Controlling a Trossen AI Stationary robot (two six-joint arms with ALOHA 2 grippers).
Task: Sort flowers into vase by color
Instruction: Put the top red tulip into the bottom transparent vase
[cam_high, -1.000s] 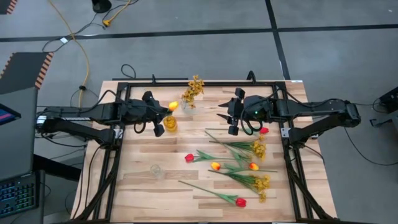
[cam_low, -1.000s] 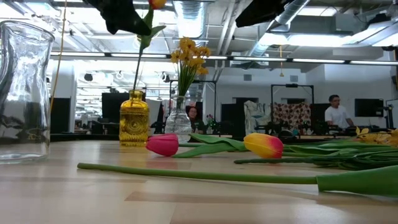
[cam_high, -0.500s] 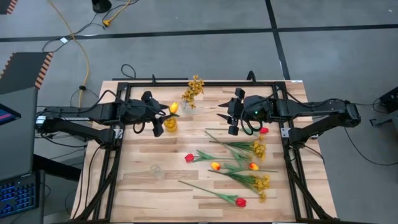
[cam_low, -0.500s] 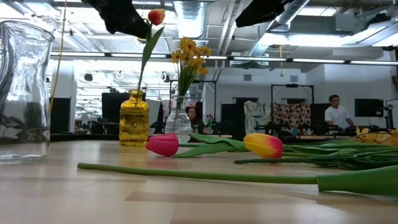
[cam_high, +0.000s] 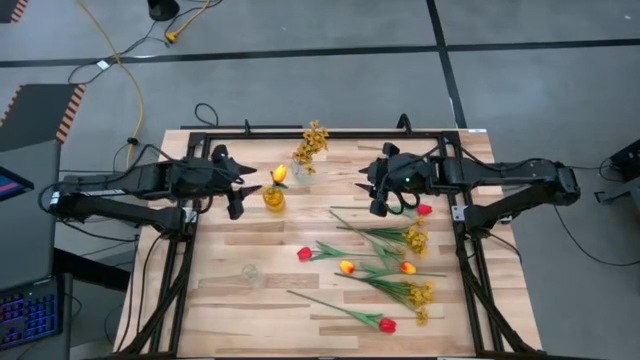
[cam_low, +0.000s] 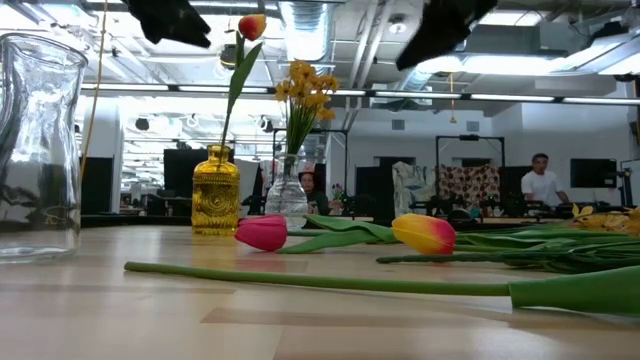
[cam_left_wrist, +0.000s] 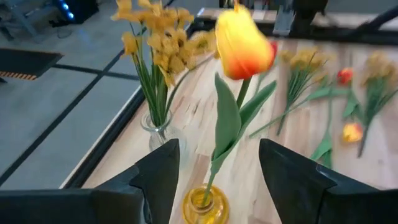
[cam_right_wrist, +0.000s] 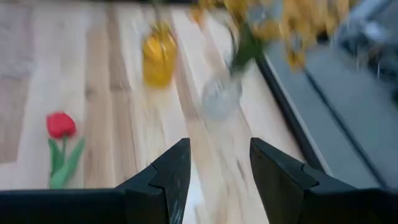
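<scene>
A yellow-orange tulip (cam_high: 279, 175) stands with its stem in the yellow vase (cam_high: 273, 199) and leans against the neck. My left gripper (cam_high: 243, 198) is open just left of that vase and touches nothing. In the left wrist view its fingers stand either side of the tulip's leaf (cam_left_wrist: 227, 121). A mustard-yellow spray (cam_high: 314, 140) stands in the clear vase (cam_high: 302, 173) beside it. My right gripper (cam_high: 373, 195) hangs open above the table's far right part. Red tulips (cam_high: 304, 254), yellow-orange tulips (cam_high: 346, 267) and sprays (cam_high: 416, 238) lie flat on the wood.
A tall clear glass vase (cam_low: 35, 140) stands near the table's front left, and shows in the high view too (cam_high: 250, 273). A black frame (cam_high: 330, 135) runs along the table's far edge and both sides. People sit in the room behind (cam_low: 541, 180).
My left gripper has opened, let go of the yellow-orange tulip's stem and drawn back toward the table's left edge. The tulip has dropped a little and now stands in the yellow vase, leaning. My right gripper has tipped downward and come lower.
</scene>
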